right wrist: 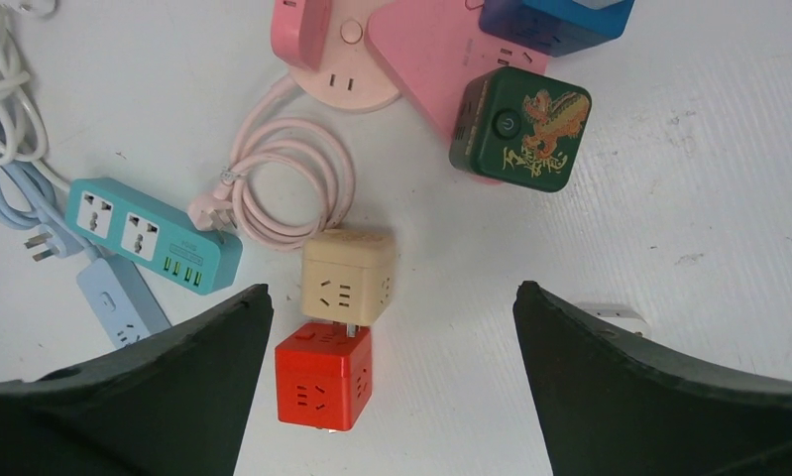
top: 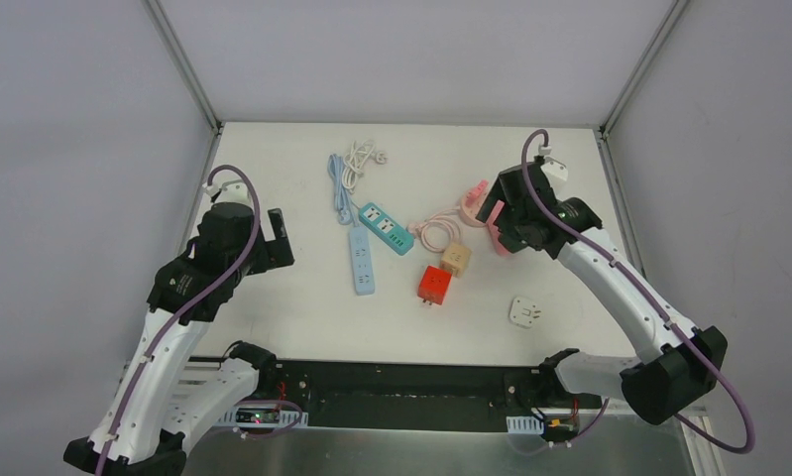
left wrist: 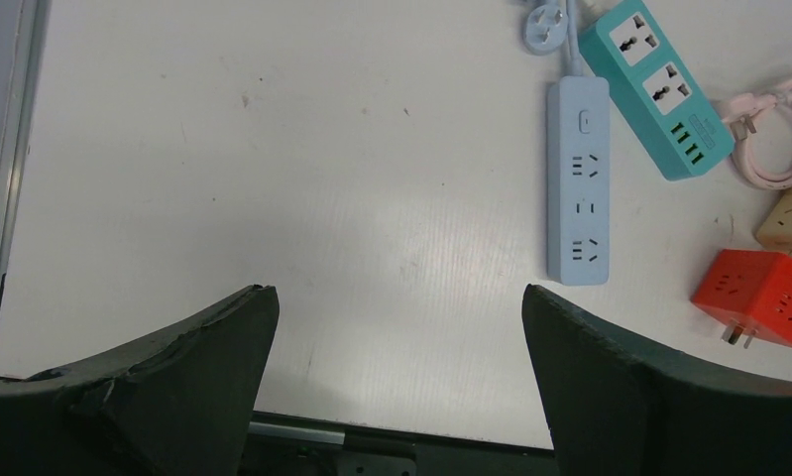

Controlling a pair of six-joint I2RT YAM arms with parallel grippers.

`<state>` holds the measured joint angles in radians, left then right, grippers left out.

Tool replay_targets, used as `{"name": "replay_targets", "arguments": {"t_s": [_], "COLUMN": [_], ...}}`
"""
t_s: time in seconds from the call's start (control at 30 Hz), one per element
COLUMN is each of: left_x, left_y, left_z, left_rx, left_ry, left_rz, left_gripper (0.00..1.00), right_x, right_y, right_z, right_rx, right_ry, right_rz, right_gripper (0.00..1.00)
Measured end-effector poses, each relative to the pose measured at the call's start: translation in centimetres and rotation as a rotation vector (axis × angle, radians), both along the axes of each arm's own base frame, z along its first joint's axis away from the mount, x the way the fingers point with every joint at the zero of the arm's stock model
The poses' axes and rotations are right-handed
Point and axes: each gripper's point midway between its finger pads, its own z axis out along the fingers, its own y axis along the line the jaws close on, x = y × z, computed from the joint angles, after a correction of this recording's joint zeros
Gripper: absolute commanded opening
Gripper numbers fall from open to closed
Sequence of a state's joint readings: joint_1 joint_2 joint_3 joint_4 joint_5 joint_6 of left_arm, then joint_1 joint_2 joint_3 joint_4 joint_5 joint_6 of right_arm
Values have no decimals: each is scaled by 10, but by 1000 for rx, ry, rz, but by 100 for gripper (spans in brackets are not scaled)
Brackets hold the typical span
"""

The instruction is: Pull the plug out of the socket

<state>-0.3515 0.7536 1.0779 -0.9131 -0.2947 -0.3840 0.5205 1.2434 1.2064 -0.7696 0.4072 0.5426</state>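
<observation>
**Both claws wide open, cube sockets untouched at mid-table**

The left claw [left wrist: 399, 382] is spread wide with nothing between its fingers. It hangs over bare tabletop [top: 302, 302] on the left side, well apart from the light blue power strip [top: 363, 263] to its right. The right claw [right wrist: 392, 392] is also fully spread and holds nothing. In the top view it sits above the pink socket base [right wrist: 416, 59] at the far right.

A dark green cube [right wrist: 518, 129] with a gold dragon print rests on the pink socket base, with a blue cube [right wrist: 555, 20] just beyond it.

The beige cube [right wrist: 347, 278] and the red cube [right wrist: 324, 375] lie near the middle of the tabletop, to the right of the light blue power strip. The beige cube is pressed against the red cube's far face, and a sliver of metal shows at the joint. Whether it is plugged in cannot be told for certain.

A coiled pink cable [right wrist: 292, 183] lies between the beige cube and the pink socket base. A teal power strip [top: 386, 227] lies just left of the coil. A white adapter [top: 525, 312] sits alone at the near right.
</observation>
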Motion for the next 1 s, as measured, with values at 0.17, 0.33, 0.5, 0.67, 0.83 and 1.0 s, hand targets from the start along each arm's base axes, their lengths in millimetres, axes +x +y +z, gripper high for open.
{"name": "replay_targets", "arguments": {"t_s": [0.17,0.33,0.5,0.67,0.83,1.0], "left_x": [4,6,11,12,11,25], "left_y": [-2,-2,-9,-23,-41,-67], "left_z": [-4,-3,27,87,120,111], "left_rx": [6,5,-40,-159,-261,-330], "left_ry": [16,16,-43,-182,-251,-196], "left_rz": [-1,-1,-15,-55,-120,-186], "left_gripper": [99,98,98,98,98,95], "right_x": [5,9,12,26,51,73], "right_y": [0,-2,-5,-8,-37,-80], "right_z": [6,8,13,50,84,57], "right_rx": [4,-11,-29,-23,1,4], "right_ry": [-34,-54,-71,-142,-184,-86], "right_rz": [-6,-8,-10,-30,-126,-258], "right_gripper": [95,97,99,100,100,97]}}
